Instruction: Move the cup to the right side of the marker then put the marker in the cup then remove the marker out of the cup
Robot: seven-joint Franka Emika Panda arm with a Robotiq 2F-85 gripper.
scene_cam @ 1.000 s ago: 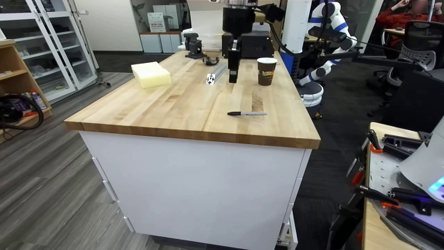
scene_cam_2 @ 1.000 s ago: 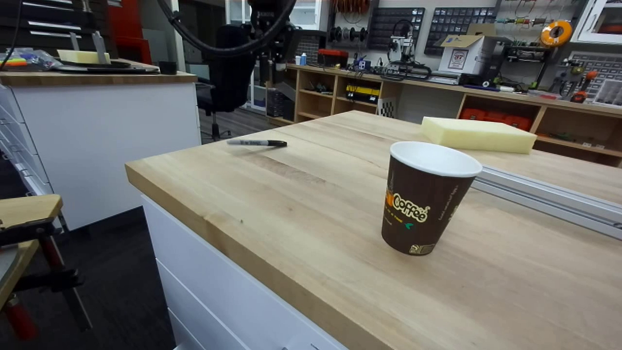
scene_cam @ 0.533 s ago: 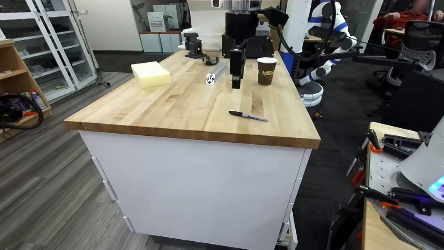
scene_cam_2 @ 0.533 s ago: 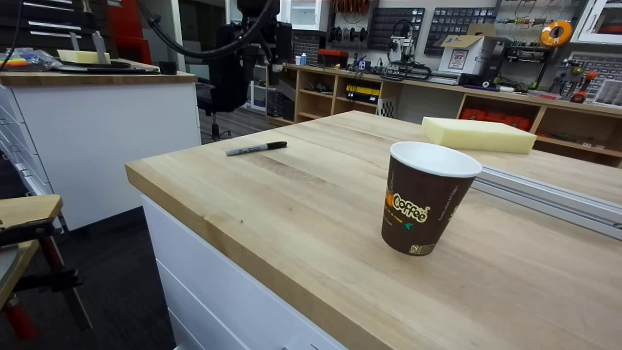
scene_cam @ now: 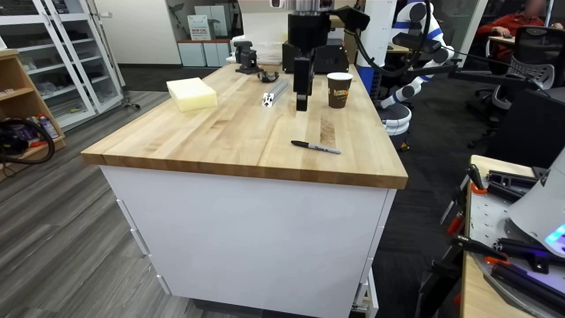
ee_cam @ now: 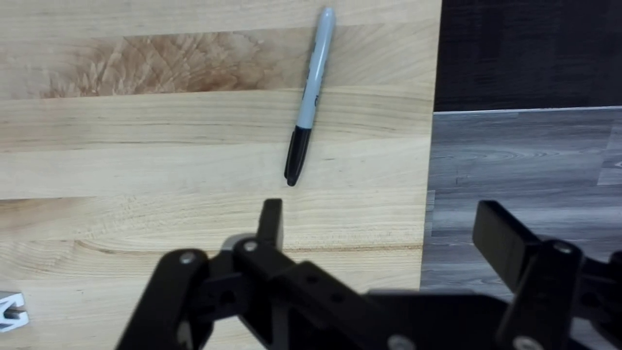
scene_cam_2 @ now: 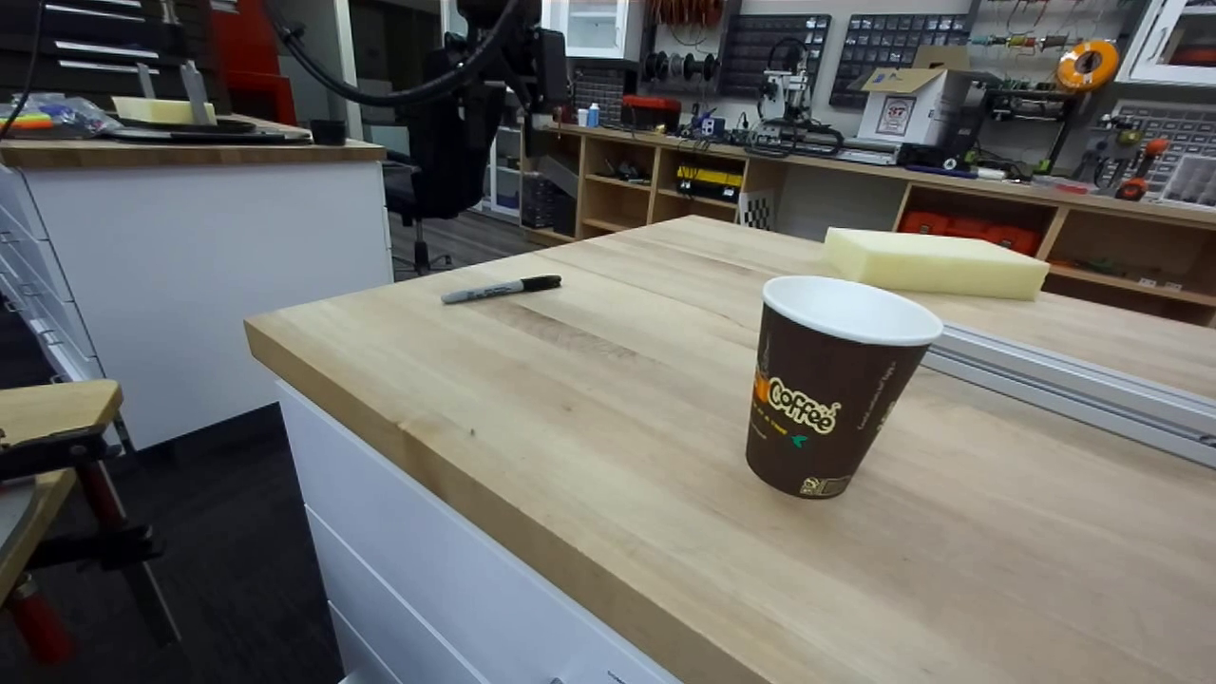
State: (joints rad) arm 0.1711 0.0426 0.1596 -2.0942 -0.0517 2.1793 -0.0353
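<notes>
- In an exterior view: one cup [scene_cam: 339, 90] stands upright on the wooden tabletop [scene_cam: 212, 141]; one marker [scene_cam: 315, 147] lies closer to the front edge, well apart from the cup
- Same view: one foam block [scene_cam: 192, 94], one metal rail [scene_cam: 277, 92], one gripper [scene_cam: 302, 104] hanging over the tabletop, seen between metal rail and cup
- Against a second ago, the marker lies slanted rather than straight across, and the gripper appears slightly lower
- In an exterior view: one cup [scene_cam_2: 836, 394], one marker [scene_cam_2: 502, 289], one foam block [scene_cam_2: 936, 263]; the marker has turned here too, the cup is unmoved, the gripper is dark and unclear near the top edge
- In the wrist view: one marker [ee_cam: 311, 97], black cap toward the gripper, whose two fingers [ee_cam: 272, 223] are spread wide apart
</notes>
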